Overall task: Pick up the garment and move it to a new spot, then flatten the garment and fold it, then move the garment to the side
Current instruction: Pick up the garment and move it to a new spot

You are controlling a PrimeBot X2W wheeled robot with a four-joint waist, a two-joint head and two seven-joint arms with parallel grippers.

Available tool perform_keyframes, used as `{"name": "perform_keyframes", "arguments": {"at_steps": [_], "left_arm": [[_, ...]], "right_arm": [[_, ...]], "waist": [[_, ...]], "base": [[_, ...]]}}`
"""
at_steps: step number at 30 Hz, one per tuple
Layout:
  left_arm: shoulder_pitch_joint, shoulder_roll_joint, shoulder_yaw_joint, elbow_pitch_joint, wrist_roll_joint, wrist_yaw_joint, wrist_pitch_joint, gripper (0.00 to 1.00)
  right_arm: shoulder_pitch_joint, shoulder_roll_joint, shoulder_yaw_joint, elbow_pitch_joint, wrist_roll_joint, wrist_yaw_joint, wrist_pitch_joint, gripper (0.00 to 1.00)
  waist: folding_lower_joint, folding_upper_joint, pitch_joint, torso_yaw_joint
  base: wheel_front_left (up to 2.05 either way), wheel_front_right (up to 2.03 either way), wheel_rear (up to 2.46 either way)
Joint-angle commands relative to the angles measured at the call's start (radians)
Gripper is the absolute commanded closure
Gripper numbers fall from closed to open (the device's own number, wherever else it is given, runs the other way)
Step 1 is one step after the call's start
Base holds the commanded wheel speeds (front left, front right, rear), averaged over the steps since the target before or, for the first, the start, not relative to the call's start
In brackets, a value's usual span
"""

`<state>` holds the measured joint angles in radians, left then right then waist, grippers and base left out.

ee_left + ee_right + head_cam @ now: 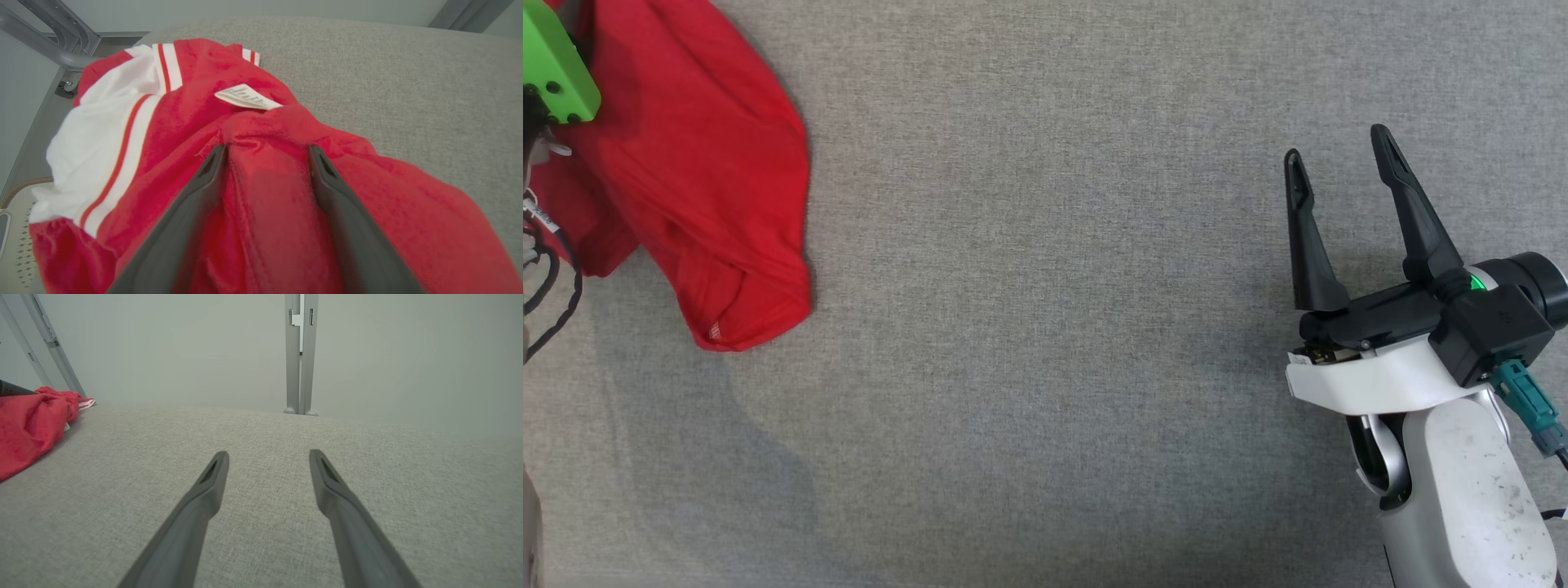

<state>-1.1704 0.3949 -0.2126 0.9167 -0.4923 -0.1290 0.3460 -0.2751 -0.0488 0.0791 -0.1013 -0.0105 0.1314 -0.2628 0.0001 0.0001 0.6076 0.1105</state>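
Note:
The garment (pixel 703 163) is red with white panels and red stripes, and lies crumpled at the table's far left. In the left wrist view a white label (pixel 247 97) shows on the garment (pixel 179 118). My left gripper (pixel 267 153) is open, its fingers pressed down into the cloth with a raised ridge of red fabric between them. The left arm's green wrist part (pixel 556 73) hangs over the garment's upper left. My right gripper (pixel 1338 149) stands open and empty at the right, far from the garment (pixel 24 424); it hovers over bare table (pixel 268 455).
The grey fabric table top (pixel 1054 327) spreads wide between the garment and the right arm. Black cables (pixel 547 269) hang at the left edge. Grey metal frame posts (pixel 300 355) (pixel 49 45) stand beyond the table's far side and left corner.

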Motion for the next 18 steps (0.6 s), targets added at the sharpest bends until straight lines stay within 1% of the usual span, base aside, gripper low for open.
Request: {"name": "perform_keyframes", "arguments": {"at_steps": [1, 2, 3, 4, 5, 11, 18], "left_arm": [[-0.013, 0.01, -0.007, 0.017, -0.004, -0.002, 0.008, 0.0], [-0.02, 0.013, -0.014, 0.03, -0.002, -0.002, 0.013, 0.0], [-0.025, 0.013, -0.018, 0.042, -0.001, -0.002, 0.015, 0.07], [-0.029, 0.011, -0.03, 0.049, -0.001, -0.002, 0.018, 0.58], [-0.031, 0.008, -0.039, 0.051, -0.005, -0.002, 0.017, 1.0], [-0.038, 0.018, -0.087, 0.037, -0.029, -0.002, -0.077, 1.0], [-0.025, 0.035, -0.148, -0.008, -0.054, -0.002, -0.203, 1.0]], "right_arm": [[-0.014, -0.003, 0.002, 0.0, 0.004, -0.001, -0.003, 0.0], [-0.016, -0.003, 0.004, 0.0, 0.005, -0.001, -0.003, 0.0], [-0.017, -0.003, 0.004, 0.0, 0.005, -0.001, -0.003, 0.0], [-0.017, -0.003, 0.004, 0.001, 0.004, -0.001, -0.003, 0.0], [-0.018, -0.003, 0.003, 0.002, 0.004, -0.001, -0.003, 0.0], [-0.014, -0.003, 0.002, 0.012, 0.001, -0.001, -0.003, 0.0], [0.003, -0.003, 0.001, 0.033, 0.011, -0.001, -0.003, 0.0]], "waist": [[-0.0001, -0.0001, 0.008, -0.007], [-0.0001, -0.0001, 0.01, -0.009], [-0.0001, -0.0001, 0.011, -0.01], [-0.0001, -0.0001, 0.012, -0.01], [-0.0001, -0.0001, 0.012, -0.01], [-0.0001, -0.0001, -0.009, -0.002], [-0.0001, -0.0001, -0.09, 0.017]], "base": [[0.0, 0.0, 0.0], [0.0, 0.0, 0.0], [0.0, 0.0, 0.0], [0.0, 0.0, 0.0], [0.0, 0.0, 0.0], [0.0, 0.0, 0.0], [0.0, 0.0, 0.0]]}}
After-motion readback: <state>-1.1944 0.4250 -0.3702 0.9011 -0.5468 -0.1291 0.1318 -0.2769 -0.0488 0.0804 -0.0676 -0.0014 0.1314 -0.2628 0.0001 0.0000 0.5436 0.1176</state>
